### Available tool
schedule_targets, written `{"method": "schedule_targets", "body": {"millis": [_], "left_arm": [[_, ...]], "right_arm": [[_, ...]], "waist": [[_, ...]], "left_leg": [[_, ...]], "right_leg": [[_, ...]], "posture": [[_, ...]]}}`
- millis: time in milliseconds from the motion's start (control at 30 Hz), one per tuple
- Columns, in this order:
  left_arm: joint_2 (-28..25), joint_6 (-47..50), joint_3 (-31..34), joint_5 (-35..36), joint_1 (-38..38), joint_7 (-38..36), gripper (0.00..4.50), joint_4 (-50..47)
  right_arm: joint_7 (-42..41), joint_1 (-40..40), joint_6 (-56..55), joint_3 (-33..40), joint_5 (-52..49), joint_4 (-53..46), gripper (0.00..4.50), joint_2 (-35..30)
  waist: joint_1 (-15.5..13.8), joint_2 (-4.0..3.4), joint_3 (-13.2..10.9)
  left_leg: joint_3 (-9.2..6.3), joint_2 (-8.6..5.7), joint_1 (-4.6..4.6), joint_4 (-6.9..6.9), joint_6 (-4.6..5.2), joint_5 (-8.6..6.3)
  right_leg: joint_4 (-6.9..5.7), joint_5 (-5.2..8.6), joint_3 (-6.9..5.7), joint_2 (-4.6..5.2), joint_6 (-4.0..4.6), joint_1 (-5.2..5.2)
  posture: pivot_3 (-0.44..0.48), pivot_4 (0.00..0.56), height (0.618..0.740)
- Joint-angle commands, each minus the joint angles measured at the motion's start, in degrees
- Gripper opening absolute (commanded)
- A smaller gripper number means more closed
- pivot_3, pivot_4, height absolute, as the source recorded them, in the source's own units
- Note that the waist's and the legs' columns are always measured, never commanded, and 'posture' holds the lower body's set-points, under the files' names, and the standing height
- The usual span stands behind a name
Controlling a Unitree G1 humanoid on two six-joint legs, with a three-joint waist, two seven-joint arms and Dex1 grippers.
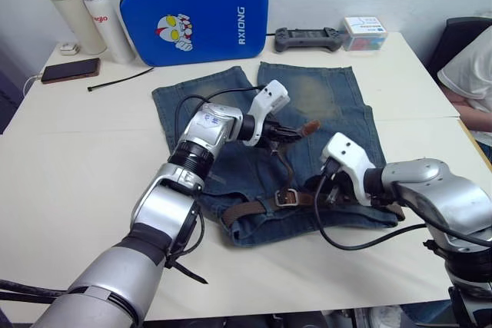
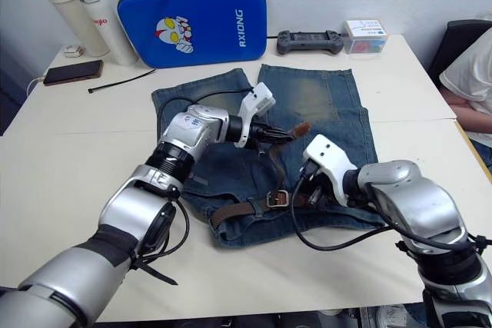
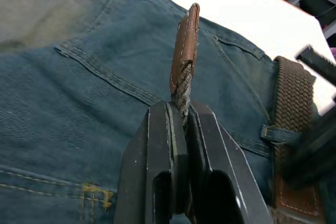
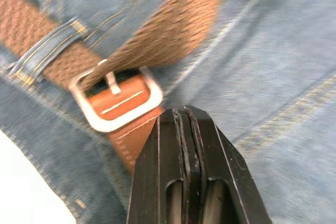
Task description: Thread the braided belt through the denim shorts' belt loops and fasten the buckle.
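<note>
The denim shorts (image 1: 323,97) lie flat on the table, waistband towards me. The braided belt (image 1: 244,210) runs along the waistband under a belt loop (image 4: 47,45). Its free end passes through the silver buckle (image 1: 286,197) and rises up over the shorts. My left gripper (image 1: 296,133) is shut on that end just behind its brown leather tip (image 3: 185,45). My right gripper (image 4: 181,113) is shut, its fingertips in the air above the shorts near the buckle (image 4: 153,94), with nothing visible between them. Another belt loop (image 3: 275,132) crosses the strap.
At the back stand a blue case (image 1: 196,17), two bottles (image 1: 73,17), a phone (image 1: 71,71), a black cable tie (image 1: 119,80), a game controller (image 1: 307,38) and a small box (image 1: 365,34). A person (image 1: 469,74) sits at the table's right edge.
</note>
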State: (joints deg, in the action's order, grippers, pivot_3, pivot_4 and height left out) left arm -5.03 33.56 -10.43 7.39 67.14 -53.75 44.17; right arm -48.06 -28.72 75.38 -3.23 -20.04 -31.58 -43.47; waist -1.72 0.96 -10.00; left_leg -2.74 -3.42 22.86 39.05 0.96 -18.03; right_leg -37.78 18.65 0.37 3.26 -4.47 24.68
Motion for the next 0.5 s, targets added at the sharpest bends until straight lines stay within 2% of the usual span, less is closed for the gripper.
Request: {"method": "schedule_targets", "body": {"millis": [33, 233, 400, 433, 500], "left_arm": [[1.6, 1.7, -1.6, 0.1, -0.9, 0.3, 0.0, -7.1], [0.9, -1.9, -8.4, -2.8, -5.7, -1.7, 0.0, -18.1], [-3.7, -7.4, -11.2, -6.6, -7.3, -1.3, 0.0, -22.3], [-4.4, -8.1, -11.3, -7.0, -7.5, -1.0, 0.0, -22.6], [-5.2, -9.5, -11.6, -7.5, -7.9, -1.2, 0.0, -23.4]], "right_arm": [[1.4, -0.9, 2.4, 5.8, -2.6, -2.9, 0.04, -1.7], [0.8, 2.4, -6.6, 8.8, -2.2, -4.2, 0.04, -9.5], [-1.0, 6.2, -17.7, 9.1, 0.1, -4.6, 0.04, -16.0], [-1.3, 7.0, -18.1, 9.8, -0.1, -5.0, 0.7, -17.2], [-1.7, 7.6, -21.5, 10.0, 1.3, -5.2, 1.28, -19.8]], "waist": [[-0.1, 0.0, 0.0], [0.1, -0.04, 0.0], [0.5, -0.11, 0.0], [0.3, -0.17, -0.1], [0.2, -0.17, -0.1]], "left_leg": [[-0.01, -0.01, 0.04, 0.01, 0.01, 0.0], [0.01, -0.02, 0.14, 0.0, 0.03, 0.01], [0.13, 0.01, 0.11, 0.0, 0.02, 0.02], [0.14, 0.02, 0.08, 0.0, 0.02, 0.02], [0.13, 0.02, 0.1, 0.02, 0.02, 0.02]], "right_leg": [[0.0, 0.0, -0.01, 0.01, -0.01, 0.01], [0.01, -0.01, -0.01, 0.0, -0.02, 0.13], [-0.05, -0.01, 0.09, -0.05, -0.02, 0.19], [-0.07, -0.01, 0.09, -0.06, -0.02, 0.17], [-0.07, -0.01, 0.08, -0.06, -0.02, 0.17]], "posture": [[0.0, 0.15, 0.74], [0.0, 0.15, 0.74], [0.0, 0.15, 0.74], [0.0, 0.15, 0.74], [0.0, 0.15, 0.74]]}}
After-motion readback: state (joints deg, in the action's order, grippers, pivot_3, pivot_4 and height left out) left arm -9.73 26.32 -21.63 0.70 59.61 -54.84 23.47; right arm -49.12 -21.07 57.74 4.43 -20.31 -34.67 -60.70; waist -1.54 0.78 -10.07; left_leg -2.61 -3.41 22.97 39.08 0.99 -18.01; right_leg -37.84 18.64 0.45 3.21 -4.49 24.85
